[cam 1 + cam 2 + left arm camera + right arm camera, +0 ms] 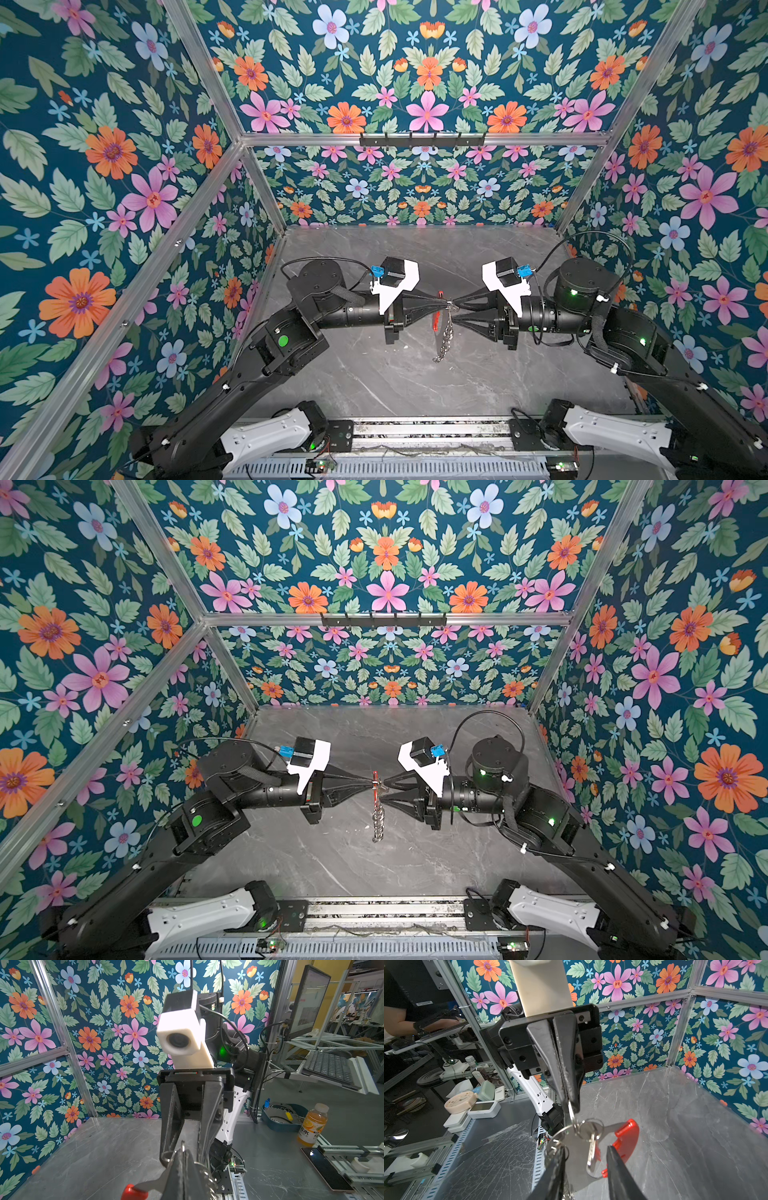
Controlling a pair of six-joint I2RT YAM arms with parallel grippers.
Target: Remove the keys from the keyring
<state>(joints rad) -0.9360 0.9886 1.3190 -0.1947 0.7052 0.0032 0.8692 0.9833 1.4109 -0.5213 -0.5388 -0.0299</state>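
Note:
In both top views the keyring [441, 332] [376, 812] hangs on edge above the table between my two grippers, red strip upward and silver loops dangling. My left gripper [445, 306] [372, 786] [184, 1153] is shut on a loop at the plate's edge. The right wrist view shows the grey plate [571, 1144], its red strip [627, 1136], and one small silver key [591, 1151] hanging from a ring in front of the plate. My right gripper [454, 311] [383, 792] [586, 1167] is open, its fingers either side of the key and apart from it.
Grey marble table [374, 382] inside floral walls with an aluminium frame. A black hook rail [422, 139] runs along the back bar. Outside the cell stand a blue tray [268, 1121], an orange drink bottle [312, 1126] and a phone [326, 1169].

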